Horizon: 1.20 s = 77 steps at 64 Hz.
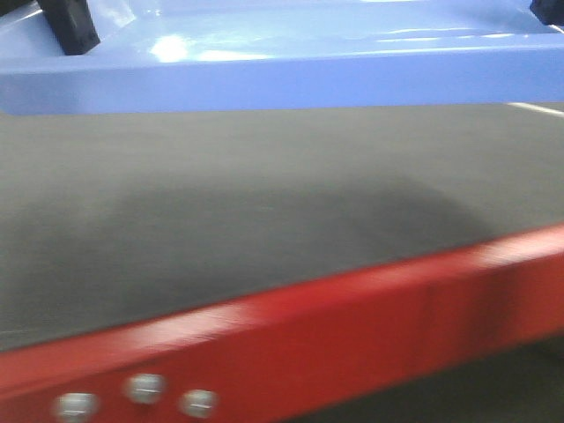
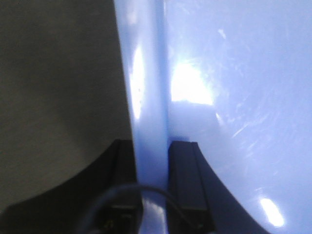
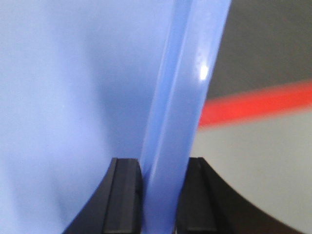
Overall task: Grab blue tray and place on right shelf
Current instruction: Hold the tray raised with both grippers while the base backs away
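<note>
The blue tray (image 1: 282, 79) fills the top of the front view, glossy and light periwinkle, its long side wall facing me. My left gripper (image 2: 152, 146) is shut on the tray's (image 2: 234, 97) left rim, one black finger (image 1: 70, 22) inside and one outside. My right gripper (image 3: 161, 163) is shut on the opposite rim of the tray (image 3: 73, 97); only a dark corner of it (image 1: 551, 7) shows in the front view. A soft shadow lies on the mat in front of the tray. The right shelf is out of view.
Below the tray lies the dark mat (image 1: 264, 194) of a table with a red front frame (image 1: 370, 317) and round bolts (image 1: 145, 388). In the right wrist view a red bar (image 3: 258, 102) crosses over pale floor (image 3: 253, 165). The front view is motion-blurred.
</note>
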### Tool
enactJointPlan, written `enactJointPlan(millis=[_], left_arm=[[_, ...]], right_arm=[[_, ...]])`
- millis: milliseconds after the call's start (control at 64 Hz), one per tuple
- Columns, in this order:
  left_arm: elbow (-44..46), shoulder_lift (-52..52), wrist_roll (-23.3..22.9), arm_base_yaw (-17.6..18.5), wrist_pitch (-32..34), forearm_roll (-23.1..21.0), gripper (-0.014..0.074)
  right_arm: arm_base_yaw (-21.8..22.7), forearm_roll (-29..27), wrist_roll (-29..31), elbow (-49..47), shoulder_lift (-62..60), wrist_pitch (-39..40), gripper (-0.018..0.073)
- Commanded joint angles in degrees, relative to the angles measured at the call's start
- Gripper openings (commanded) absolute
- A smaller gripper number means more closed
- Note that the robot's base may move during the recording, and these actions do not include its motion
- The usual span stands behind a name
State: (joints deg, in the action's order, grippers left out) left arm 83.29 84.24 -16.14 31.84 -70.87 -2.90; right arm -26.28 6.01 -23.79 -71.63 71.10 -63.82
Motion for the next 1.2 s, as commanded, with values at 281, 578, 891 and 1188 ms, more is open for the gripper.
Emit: enactJointPlan(millis=[281,578,891,1188], left_arm=[[1.3,-1.9,1.5,0.9,-5.8,-0.4,-0.0048],[1.3,-1.9,1.5,0.9,-5.8,-0.4,-0.0048],[1.3,-1.9,1.5,0.9,-5.8,-0.4,-0.0048],[1.3,-1.9,1.5,0.9,-5.8,-0.4,-0.0048]], right_arm=[[-0.5,-0.3,1.5,-1.8,-1.7,4.2,0.0057],[-0.5,-0.3,1.5,-1.8,-1.7,4.2,0.0057],[-0.5,-0.3,1.5,-1.8,-1.7,4.2,0.0057],[-0.5,-0.3,1.5,-1.8,-1.7,4.2,0.0057]])
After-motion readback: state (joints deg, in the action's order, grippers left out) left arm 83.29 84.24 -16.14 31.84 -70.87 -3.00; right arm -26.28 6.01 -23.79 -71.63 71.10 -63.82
